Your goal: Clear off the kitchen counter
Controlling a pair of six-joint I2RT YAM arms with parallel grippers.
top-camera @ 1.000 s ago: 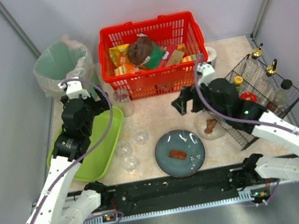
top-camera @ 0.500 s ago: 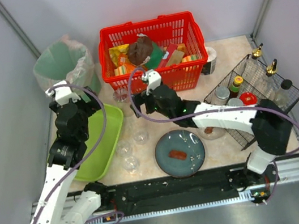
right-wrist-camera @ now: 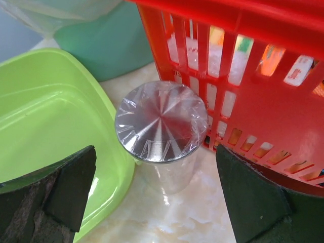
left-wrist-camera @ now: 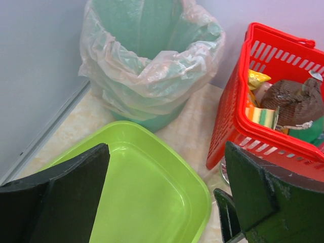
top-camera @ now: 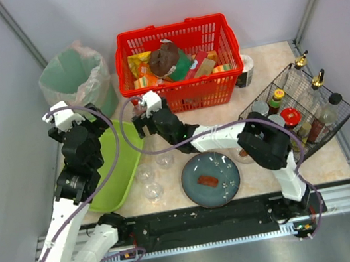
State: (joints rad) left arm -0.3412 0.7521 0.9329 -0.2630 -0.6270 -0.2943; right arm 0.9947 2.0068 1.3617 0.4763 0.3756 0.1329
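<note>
The kitchen counter (top-camera: pixel 328 160) is pale beige marble. My right arm reaches far left across it. My right gripper (top-camera: pixel 140 120) is open, and in the right wrist view (right-wrist-camera: pixel 157 198) its jaws stand wide on either side of a clear glass jar with a film-wrapped metal lid (right-wrist-camera: pixel 161 121), not touching it. The jar stands on the counter between the lime-green tray (right-wrist-camera: pixel 45 121) and the red basket (right-wrist-camera: pixel 263 76). My left gripper (top-camera: pixel 88 122) is open and empty above the tray's far end (left-wrist-camera: pixel 147 192).
A lined green bin (top-camera: pixel 75 77) stands at the back left. The red basket (top-camera: pixel 172 32) holds packets. Three clear glasses (top-camera: pixel 151 190) stand by the tray (top-camera: pixel 112 178). A blue plate (top-camera: pixel 228 186) holds a food scrap. A wire rack (top-camera: pixel 305 106) of bottles stands at the right.
My right arm has swung from the right side of the counter across to the left, to the jar by the basket. My left gripper has drawn back to the left over the tray.
</note>
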